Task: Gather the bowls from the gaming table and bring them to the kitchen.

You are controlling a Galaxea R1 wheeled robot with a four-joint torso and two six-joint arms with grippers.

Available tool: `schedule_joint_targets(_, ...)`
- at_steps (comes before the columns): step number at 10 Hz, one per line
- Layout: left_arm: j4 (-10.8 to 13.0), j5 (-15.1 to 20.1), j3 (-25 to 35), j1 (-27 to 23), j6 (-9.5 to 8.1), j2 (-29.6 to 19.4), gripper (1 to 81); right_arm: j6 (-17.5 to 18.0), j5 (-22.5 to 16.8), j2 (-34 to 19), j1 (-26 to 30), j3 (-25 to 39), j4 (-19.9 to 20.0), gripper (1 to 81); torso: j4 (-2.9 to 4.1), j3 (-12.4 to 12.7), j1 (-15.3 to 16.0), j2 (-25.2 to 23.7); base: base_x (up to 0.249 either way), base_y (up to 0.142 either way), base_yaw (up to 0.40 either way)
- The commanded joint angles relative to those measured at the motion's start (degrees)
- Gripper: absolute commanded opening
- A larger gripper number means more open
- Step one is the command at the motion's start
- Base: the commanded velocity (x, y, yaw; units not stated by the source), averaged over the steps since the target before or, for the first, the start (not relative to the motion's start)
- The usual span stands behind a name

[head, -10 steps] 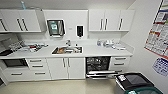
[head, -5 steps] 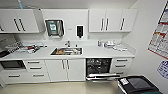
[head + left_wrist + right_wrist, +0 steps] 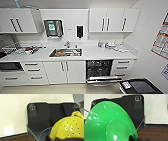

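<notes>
The kitchen [image 3: 95,53] is ahead in the head view: white cabinets with dark bar handles, a white countertop and a steel sink [image 3: 65,52]. In the left wrist view a yellow bowl [image 3: 67,127] with dark specks sits close to the camera, held above a pale floor by my left gripper [image 3: 60,138], which is shut on its rim. The right wrist view has a green bowl [image 3: 109,122] looming large, with my right gripper [image 3: 132,137] shut on its edge. The gaming table is out of view.
The dishwasher [image 3: 99,70] under the counter stands open, its door [image 3: 103,80] folded down toward me. A dish rack [image 3: 20,47] sits on the counter's left, bottles and small items [image 3: 110,45] on its right. A dark flat-topped object [image 3: 140,86] is at lower right, by a wall with posters [image 3: 161,40].
The kitchen in the head picture has grown slightly larger, so the camera has moved a little toward the kitchen. Nothing on the counter has moved.
</notes>
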Motion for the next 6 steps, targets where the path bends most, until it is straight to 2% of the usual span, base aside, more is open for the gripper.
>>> schedule_joint_targets(1, -0.13, 2.37, 0.02, -2.14, 0.12, -0.52, 1.0, 0.03, -2.66, -0.78, 1.49, -0.12, -0.32, 1.0, 0.00, 0.00, 0.03, 0.00, 0.113, 0.000, 0.000)
schedule_joint_targets(6, -0.22, 2.37, -0.06, -2.22, 0.12, -0.52, 1.0, 0.03, -2.66, -0.69, 1.58, -0.12, -0.32, 1.0, 0.00, 0.00, 0.03, 0.00, 0.106, 0.000, 0.000)
